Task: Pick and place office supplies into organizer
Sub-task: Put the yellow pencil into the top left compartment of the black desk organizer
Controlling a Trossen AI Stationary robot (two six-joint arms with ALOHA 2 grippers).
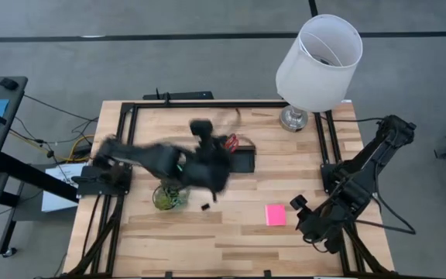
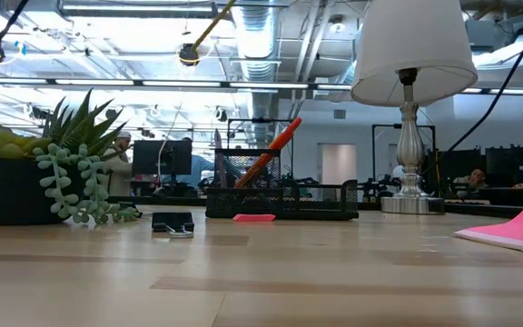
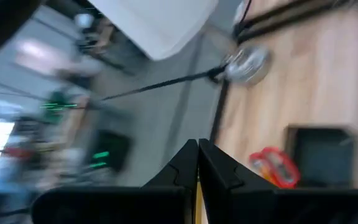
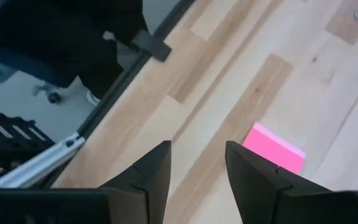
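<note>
The black organizer point(image 1: 242, 159) stands mid-table, with the red-handled scissors point(image 1: 231, 142) at its left end, leaning up out of its tall box. My left gripper point(image 3: 198, 168) hovers above the organizer's left side, blurred in the high view point(image 1: 201, 132), shut with a thin yellow sliver between its fingers. The pink sticky pad point(image 1: 275, 215), a pink eraser point(image 2: 254, 217) and a black clip point(image 1: 206, 206) lie flat on the table. My right gripper point(image 4: 197, 165) is open, above the table beside the pad. My left gripper has a thin yellow thing point(image 3: 199, 202) pinched between its two shut fingers. Only a narrow strip of it shows in the gap, and the fingers hide the rest. Which part it holds cannot be told.
A white-shaded lamp point(image 1: 316, 62) stands at the far right of the table. A potted green plant point(image 1: 169, 195) sits near the left arm's base. A black frame point(image 1: 207, 105) runs around the work area. Bare wood lies along the near edge.
</note>
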